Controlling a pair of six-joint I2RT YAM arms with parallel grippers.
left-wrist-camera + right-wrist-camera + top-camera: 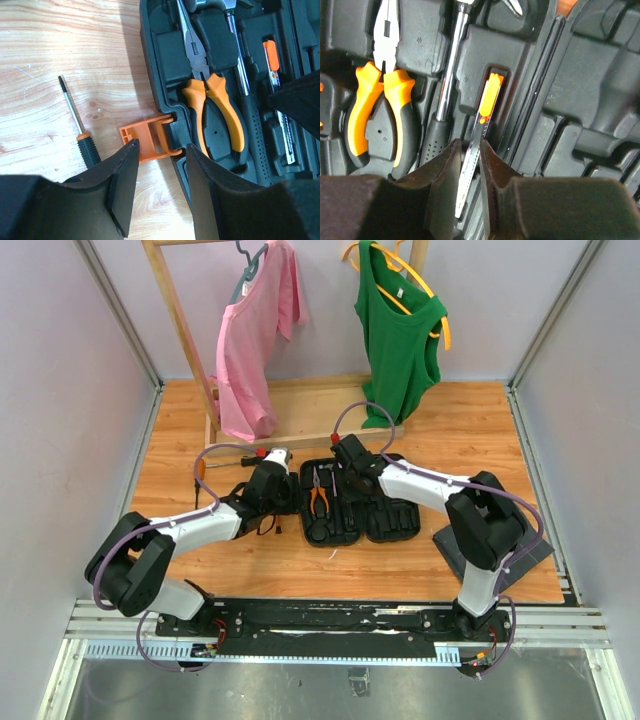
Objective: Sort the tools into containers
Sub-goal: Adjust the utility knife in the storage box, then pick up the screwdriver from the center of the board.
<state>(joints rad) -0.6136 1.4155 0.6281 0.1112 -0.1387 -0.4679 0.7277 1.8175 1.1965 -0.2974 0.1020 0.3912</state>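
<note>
Now, in the open tool case (400, 522), a jam is risked if the slim silver tool (479, 135) released by the right gripper (469, 150) is skewed against its slot wall, hemmed by hammer (447, 90) and orange-handled pliers (215, 105), while the orange latch (147, 137) is hovered over by the left gripper (161, 150), jaws spread, a screwdriver (75, 120) lying outside the case.
</note>
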